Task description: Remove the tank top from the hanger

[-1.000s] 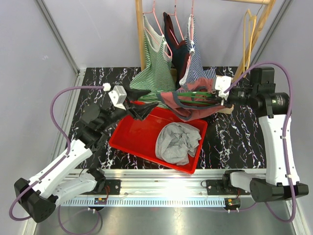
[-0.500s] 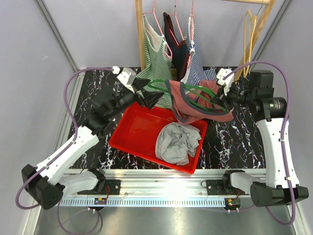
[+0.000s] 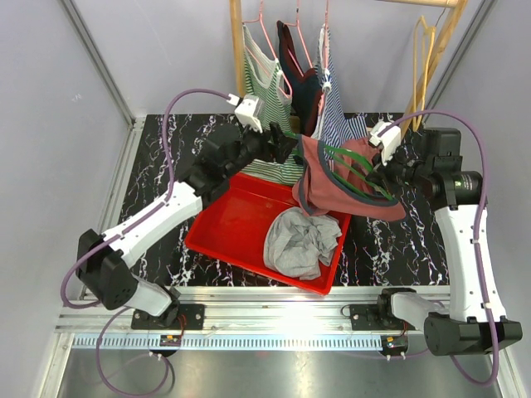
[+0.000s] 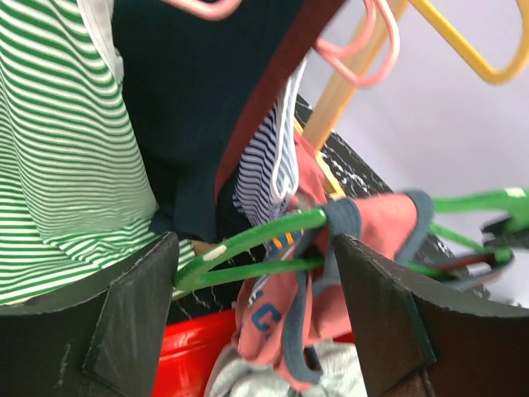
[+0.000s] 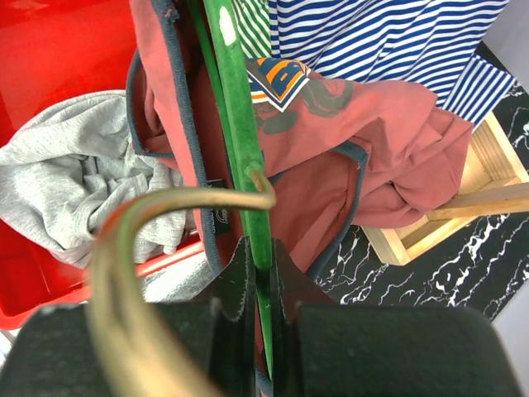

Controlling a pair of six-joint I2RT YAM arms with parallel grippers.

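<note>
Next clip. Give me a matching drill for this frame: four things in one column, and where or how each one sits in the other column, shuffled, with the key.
Things
1. green hanger
2. red tank top
3. grey shirt
4. left gripper

Place or state
A. crumpled in the red tray
B. open, one finger on either side of the hanger
C. clamped in the right gripper
D. draped over the hanger

Pairs: 1-C, 2-D, 3-A, 4-B
</note>
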